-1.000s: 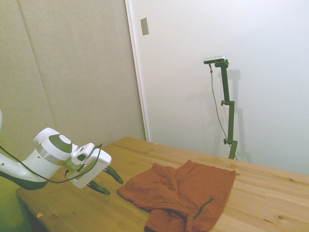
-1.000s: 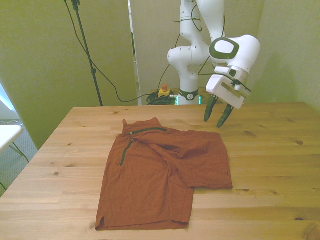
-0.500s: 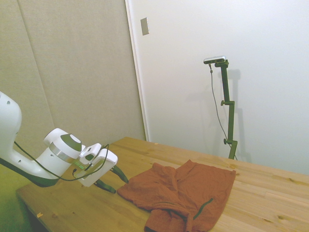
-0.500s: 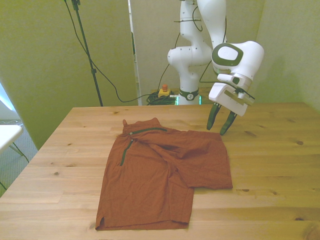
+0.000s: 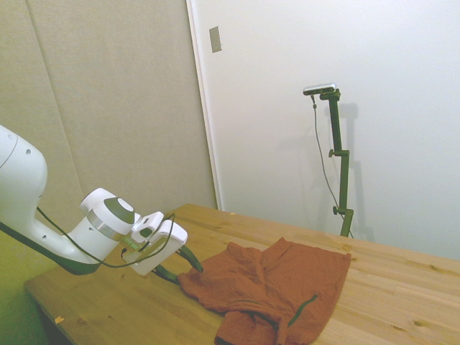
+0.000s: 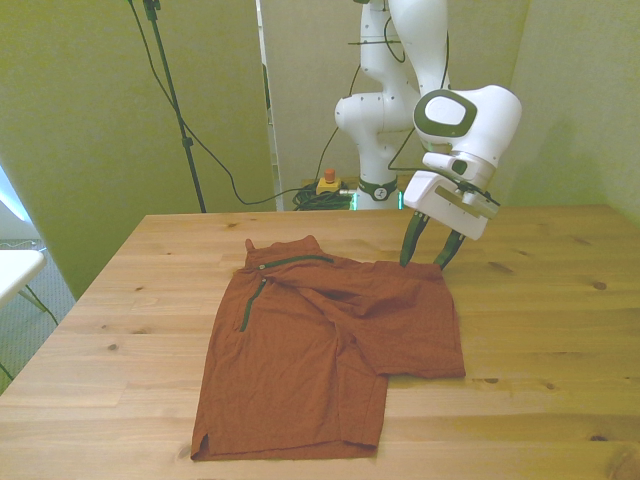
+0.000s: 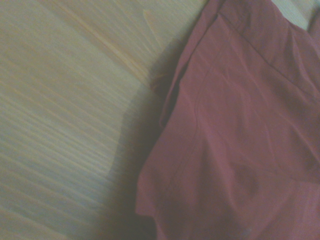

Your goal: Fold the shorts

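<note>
Rust-orange soft fabric shorts (image 6: 330, 345), one pair, lie spread on the pale wooden worktop (image 6: 540, 330), taking up its middle from close to the near edge back toward the far edge. At the front view's left, the waistband end with its thin dark green pocket slit (image 6: 246, 312) points toward the far left corner, and one leg runs down to a hem near the near edge. Moving toward the front view's right, the other leg lies crosswise over the first, so the cloth is partly doubled and creased there, probably just as it was dropped and not as a neat fold.

At the far right corner of the garment stands the one white arm's claw (image 6: 422, 258), its two dark fingers fully parted and holding nothing. The tips hang just over the cloth's far edge, tilted down toward it, which reads as lining up to pinch that corner so the leg can be drawn across. The wrist view shows the same hem (image 7: 165, 150) meeting bare wood, its edge slightly lifted and shadowed, which should give the fingers something to catch.
</note>
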{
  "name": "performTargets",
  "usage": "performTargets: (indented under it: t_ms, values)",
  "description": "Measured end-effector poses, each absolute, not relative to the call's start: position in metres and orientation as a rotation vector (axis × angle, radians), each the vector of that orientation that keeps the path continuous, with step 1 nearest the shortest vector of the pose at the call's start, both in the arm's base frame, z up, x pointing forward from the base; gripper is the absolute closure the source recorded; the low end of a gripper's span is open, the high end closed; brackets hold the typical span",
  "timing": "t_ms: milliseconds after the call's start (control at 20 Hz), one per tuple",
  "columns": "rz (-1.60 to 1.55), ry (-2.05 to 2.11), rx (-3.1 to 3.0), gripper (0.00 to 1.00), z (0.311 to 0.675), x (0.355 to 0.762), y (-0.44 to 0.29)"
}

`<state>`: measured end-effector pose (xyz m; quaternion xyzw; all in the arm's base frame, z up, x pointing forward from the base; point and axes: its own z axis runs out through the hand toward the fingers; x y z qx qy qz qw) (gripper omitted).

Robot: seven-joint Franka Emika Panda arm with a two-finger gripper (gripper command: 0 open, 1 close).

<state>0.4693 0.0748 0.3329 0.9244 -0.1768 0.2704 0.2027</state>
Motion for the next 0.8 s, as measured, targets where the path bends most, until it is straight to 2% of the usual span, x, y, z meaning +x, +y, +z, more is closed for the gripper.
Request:
performTargets:
  t_ms: [800]
  values:
    - [0.752, -0.498, 2.591, 1.0, 0.3229, 0.4735, 0.0745]
